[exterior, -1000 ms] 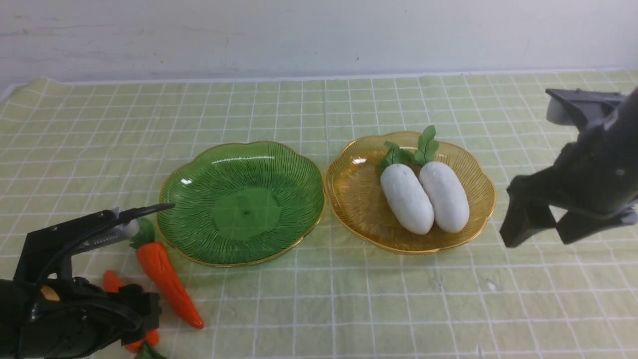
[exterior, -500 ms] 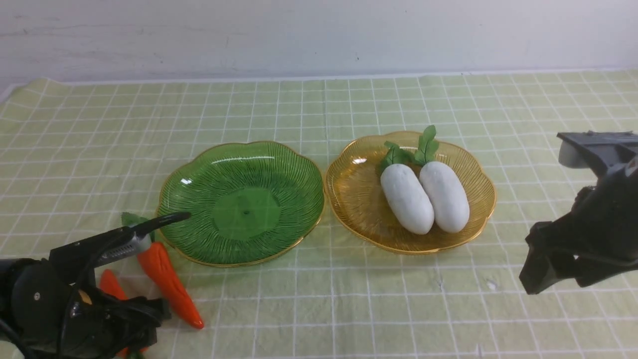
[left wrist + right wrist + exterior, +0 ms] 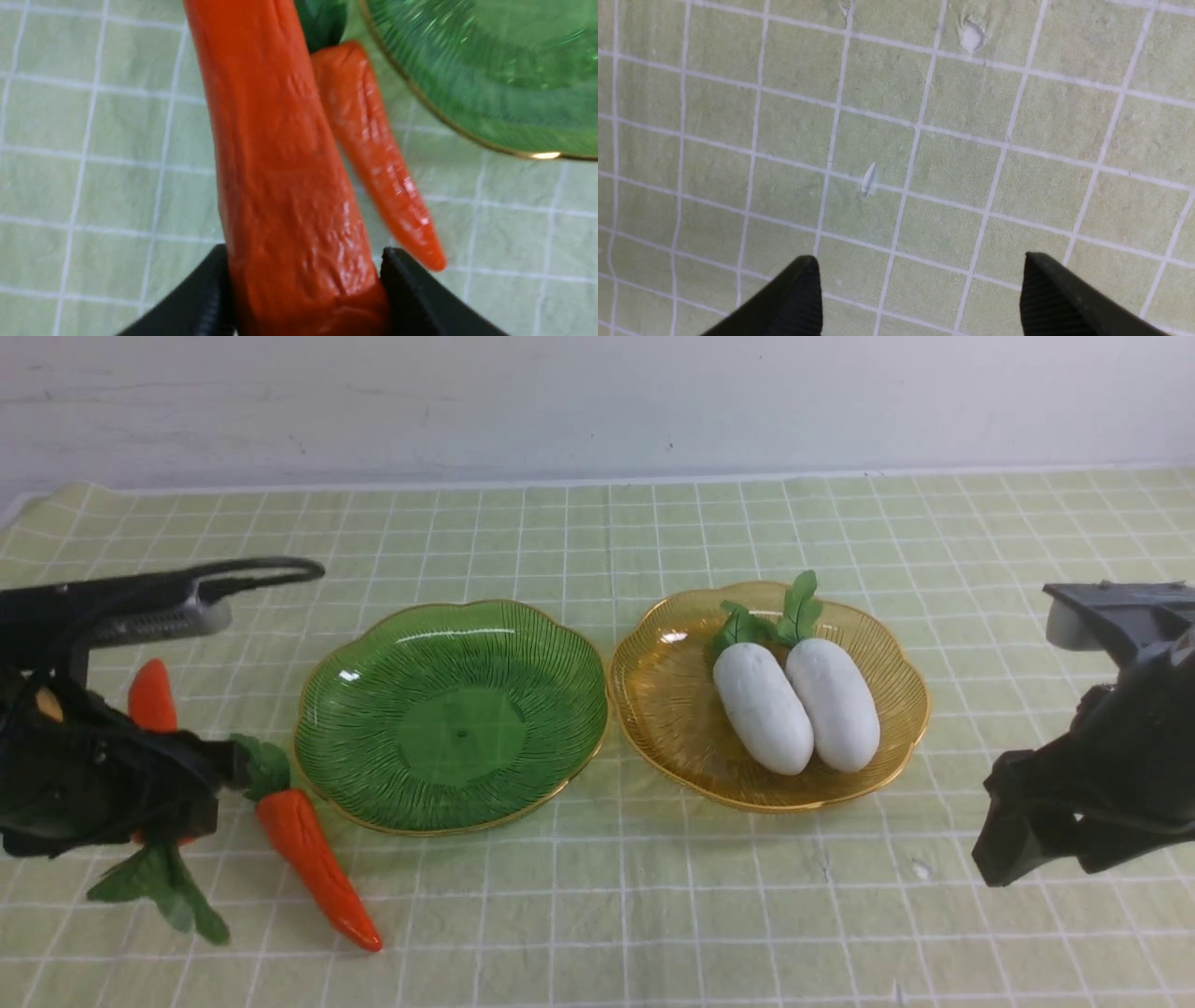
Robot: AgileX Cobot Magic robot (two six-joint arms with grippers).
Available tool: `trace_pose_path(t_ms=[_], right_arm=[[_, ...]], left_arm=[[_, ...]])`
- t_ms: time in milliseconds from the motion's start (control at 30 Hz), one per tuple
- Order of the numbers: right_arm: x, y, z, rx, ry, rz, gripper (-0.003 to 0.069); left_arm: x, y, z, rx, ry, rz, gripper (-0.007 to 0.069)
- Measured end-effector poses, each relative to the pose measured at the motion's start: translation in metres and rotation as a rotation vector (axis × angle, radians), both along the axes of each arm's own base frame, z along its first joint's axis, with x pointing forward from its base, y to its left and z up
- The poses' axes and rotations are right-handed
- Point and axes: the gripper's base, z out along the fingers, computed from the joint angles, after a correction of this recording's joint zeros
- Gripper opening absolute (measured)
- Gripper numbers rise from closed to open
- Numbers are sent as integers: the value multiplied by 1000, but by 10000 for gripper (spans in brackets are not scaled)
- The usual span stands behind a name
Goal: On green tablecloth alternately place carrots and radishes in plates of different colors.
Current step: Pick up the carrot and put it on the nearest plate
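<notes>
My left gripper (image 3: 163, 784) (image 3: 303, 252) is shut on one orange carrot (image 3: 152, 695) (image 3: 275, 140) and holds it above the green tablecloth (image 3: 653, 896), left of the green plate (image 3: 453, 728). The carrot's leaves (image 3: 159, 887) hang down. The other carrot (image 3: 313, 863) (image 3: 369, 140) lies on the cloth beside that plate's rim (image 3: 467, 135). The green plate holds nothing. Two white radishes (image 3: 761, 707) (image 3: 834, 703) lie side by side in the amber plate (image 3: 672, 700). At the right my right gripper (image 3: 1036, 845) (image 3: 920, 261) hangs open over bare cloth.
A pale wall (image 3: 597, 401) rises behind the table's far edge. The two plates nearly touch at mid-table. Small white specks (image 3: 869, 179) mark the cloth under the right gripper.
My left gripper closed on the nearer carrot and lifted it off the cloth, up and back. The right gripper sank lower, then stayed still.
</notes>
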Motion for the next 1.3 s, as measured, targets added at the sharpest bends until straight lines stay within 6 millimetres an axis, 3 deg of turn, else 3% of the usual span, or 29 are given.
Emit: trace_pose_path(t_ms=[100,267,400,567,667,800,967,1067,1133,1300], right_arm=[[0,0,0,5,1,-1,516],[0,2,0,18,3,-3,516],[0,2,0,19,1,5,516],[0,2,0,19,0,8,516],[0,2,0,19,0,8,516],[0,2,0,18,-1,12,516],[0,2,0,18,-2,19,516],[0,2,0,21,-2,17,516],[0,2,1,25,-1,16,516],[0,3,1,34,0,14,516]], left_arm=[[18,-10,-1,-65,-8,-42,345],[60,-42,-22,-169,5,-150,345],[81,-58,-35,-220,37,-187,353],[111,-68,-51,-247,58,-203,512],[115,-67,-49,-258,56,-182,556],[122,-56,-33,-256,39,-145,570],[117,-8,-21,-154,116,-18,543],[108,21,-29,-102,218,122,518],[103,29,-37,-94,248,176,509],[96,30,-54,-110,276,228,498]])
